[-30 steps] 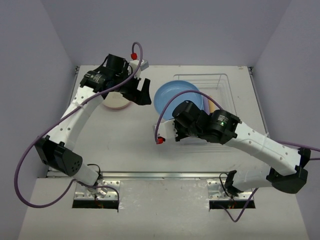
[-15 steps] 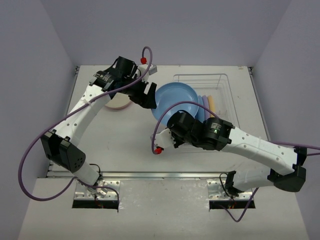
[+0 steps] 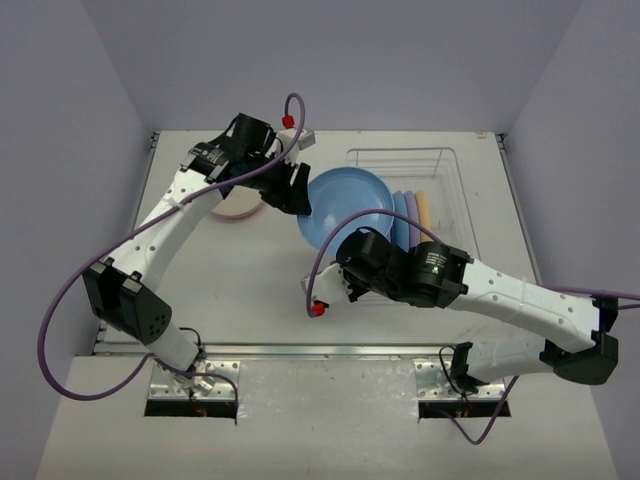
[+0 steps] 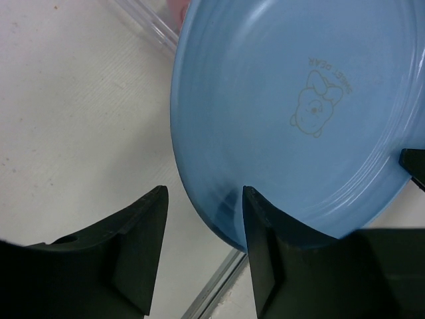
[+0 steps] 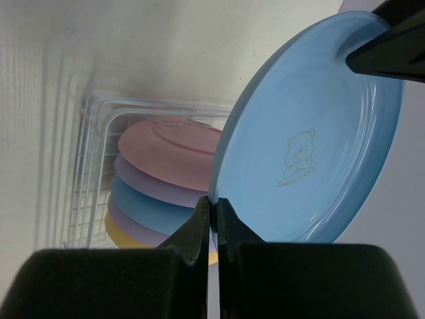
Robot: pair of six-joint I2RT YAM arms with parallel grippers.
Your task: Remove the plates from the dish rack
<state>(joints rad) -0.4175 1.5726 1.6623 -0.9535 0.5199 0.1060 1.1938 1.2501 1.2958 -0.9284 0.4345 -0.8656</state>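
Right wrist view: the blue plate (image 5: 312, 159), matte with a small bear outline on its face, stands tilted on edge. The right gripper (image 5: 214, 214) pinches its rim. Beyond that gripper, the dish rack (image 5: 86, 126) holds pink, lilac, blue and yellow plates (image 5: 166, 173) leaning together. The left gripper (image 4: 203, 196) is spread, straddling the opposite rim.

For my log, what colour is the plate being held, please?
The plate is light blue; best in right wrist view.

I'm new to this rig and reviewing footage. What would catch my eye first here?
A blue plate is held up beside the dish rack, its rim pinched by the right gripper. The left gripper is open, its fingers straddling the opposite rim. In the rack, pink, lilac, blue and yellow plates lean in a row.
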